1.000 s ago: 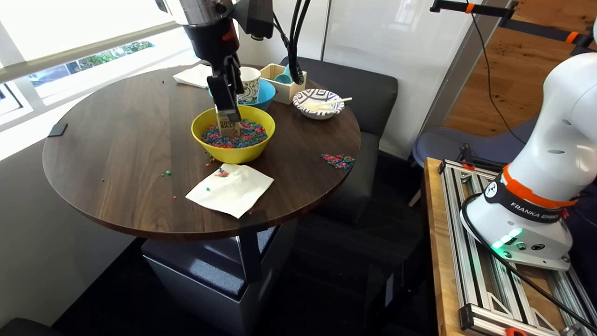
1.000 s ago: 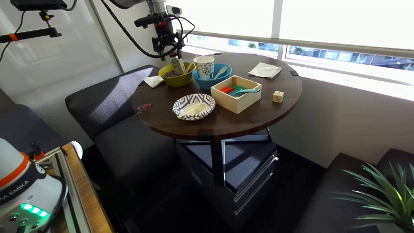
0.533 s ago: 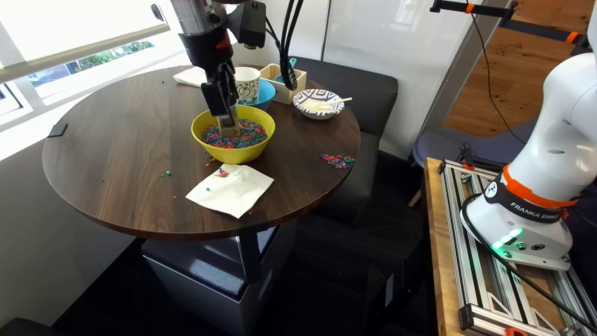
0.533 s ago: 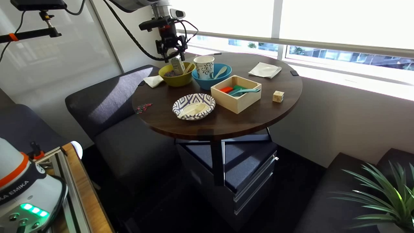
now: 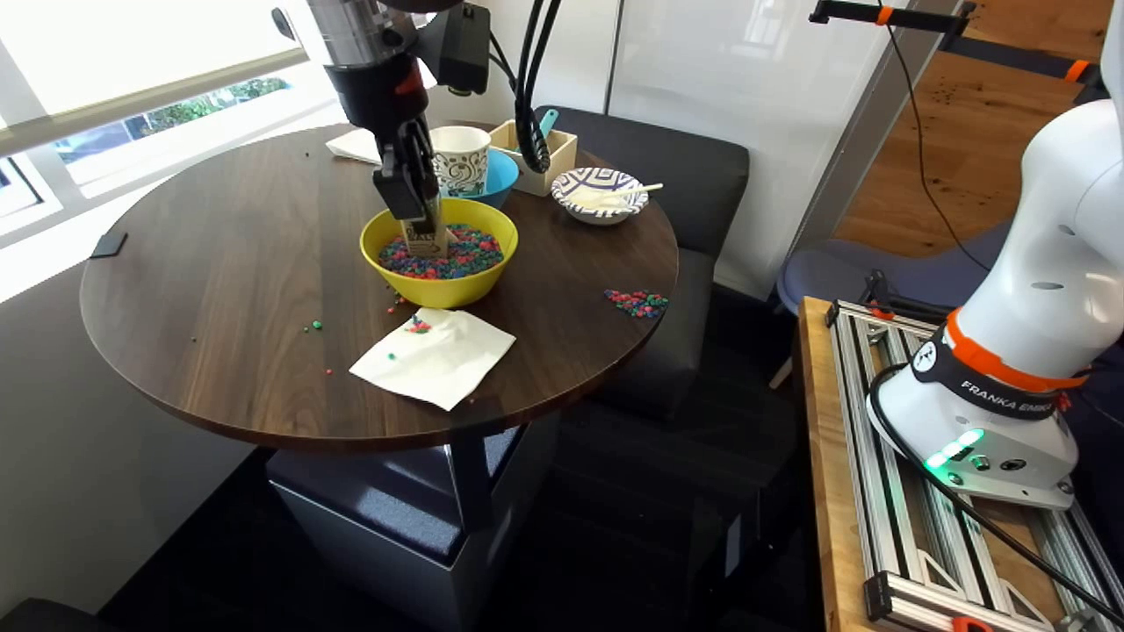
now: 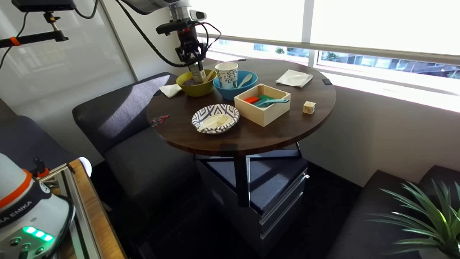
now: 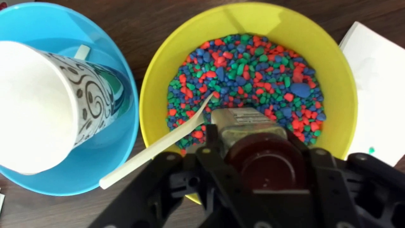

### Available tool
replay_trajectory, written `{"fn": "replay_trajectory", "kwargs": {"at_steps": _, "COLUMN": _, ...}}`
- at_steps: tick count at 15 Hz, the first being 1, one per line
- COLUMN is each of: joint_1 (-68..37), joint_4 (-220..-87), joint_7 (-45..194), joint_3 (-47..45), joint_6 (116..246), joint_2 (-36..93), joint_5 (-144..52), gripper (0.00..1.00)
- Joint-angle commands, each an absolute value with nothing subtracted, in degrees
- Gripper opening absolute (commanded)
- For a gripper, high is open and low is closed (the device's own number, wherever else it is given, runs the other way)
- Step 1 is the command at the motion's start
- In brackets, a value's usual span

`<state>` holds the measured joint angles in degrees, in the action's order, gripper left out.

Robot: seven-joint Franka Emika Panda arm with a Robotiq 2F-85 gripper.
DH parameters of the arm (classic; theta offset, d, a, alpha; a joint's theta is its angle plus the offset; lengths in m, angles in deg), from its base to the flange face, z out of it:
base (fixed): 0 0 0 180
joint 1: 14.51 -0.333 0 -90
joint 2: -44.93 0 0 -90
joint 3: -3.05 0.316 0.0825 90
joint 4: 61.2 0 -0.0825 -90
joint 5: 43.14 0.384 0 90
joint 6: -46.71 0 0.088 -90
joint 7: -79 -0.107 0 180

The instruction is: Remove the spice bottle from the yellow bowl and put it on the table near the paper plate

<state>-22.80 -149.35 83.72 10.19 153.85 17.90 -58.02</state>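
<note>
Dark round table (image 5: 281, 254), and the gripper (image 7: 254, 136) is clamped snugly around the spice bottle (image 5: 426, 242) in the yellow bowl (image 5: 439, 291): grasp looks made, so next, lift clear, then down near the paper plate (image 6: 230, 112)!

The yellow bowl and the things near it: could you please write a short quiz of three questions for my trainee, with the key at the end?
1. Open question: which patterned vessel sits in the blue bowl?

2. True or false: the spice bottle stands on the table beside the paper plate.

3. Fill the gap: the yellow bowl holds small pieces coloured red, green and ____.

Key:
1. The patterned cup.
2. False; it is in the yellow bowl.
3. Blue.
</note>
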Motion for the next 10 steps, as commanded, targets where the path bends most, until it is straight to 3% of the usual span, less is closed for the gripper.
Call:
{"fn": "replay_trajectory", "kwargs": {"at_steps": 1, "joint_1": -24.97, "joint_4": -151.11, "joint_7": 81.43, "joint_3": 9.9, "joint_6": 154.33, "joint_2": 22.41, "joint_5": -58.24, "gripper": 0.24}}
{"fn": "replay_trajectory", "kwargs": {"at_steps": 10, "joint_1": -20.25, "joint_4": -156.13, "joint_7": 72.72, "joint_3": 6.95, "joint_6": 140.92, "joint_2": 37.83, "joint_5": -48.07, "gripper": 0.24}}
